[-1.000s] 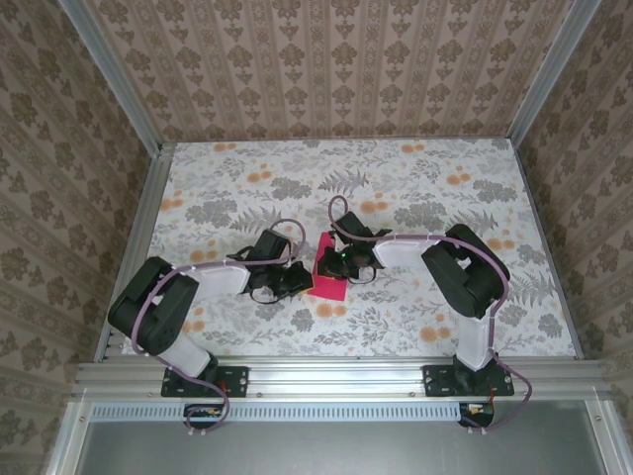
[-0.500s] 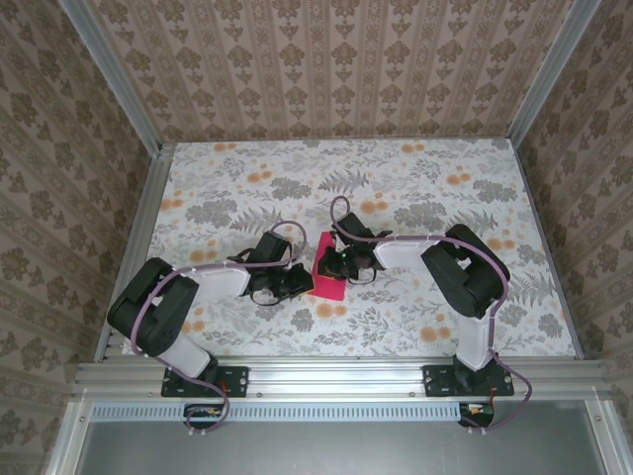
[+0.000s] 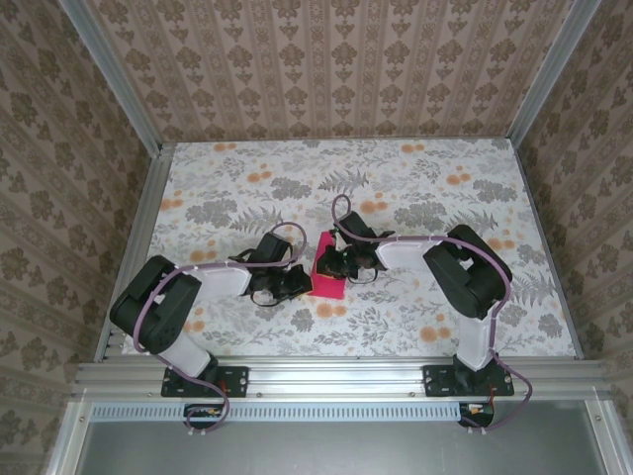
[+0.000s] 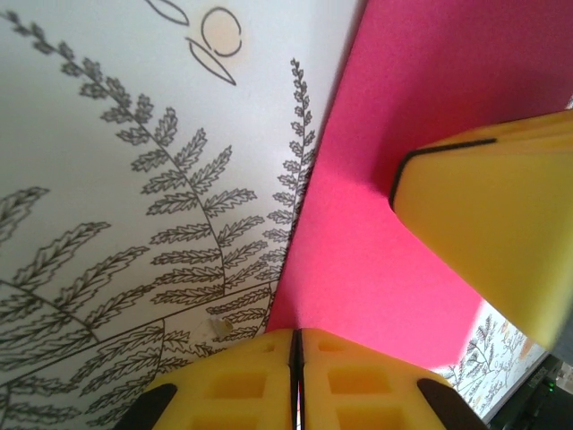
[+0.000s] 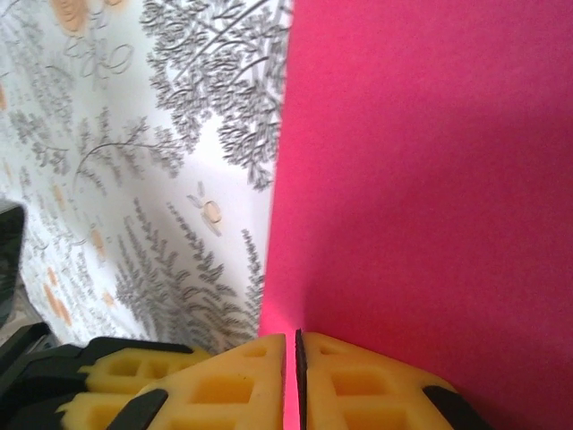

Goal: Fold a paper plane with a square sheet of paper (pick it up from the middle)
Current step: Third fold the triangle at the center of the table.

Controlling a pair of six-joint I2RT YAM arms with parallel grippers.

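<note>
Flowered tablecloth point(image 3: 415, 188) covers the table, and the square sheet of paper point(image 3: 333, 286) lies mid-table between both arms. The right gripper point(image 5: 291, 342) has its jaws together with a pink sliver in the seam, seemingly nipping an edge. The left gripper point(image 4: 296, 335) is closed right at the paper's edge. A clean crease likely needs both pinches level and moving together. From above, the arms hide the sheet's middle, and whether the left fingers trap paper is unclear.
</note>
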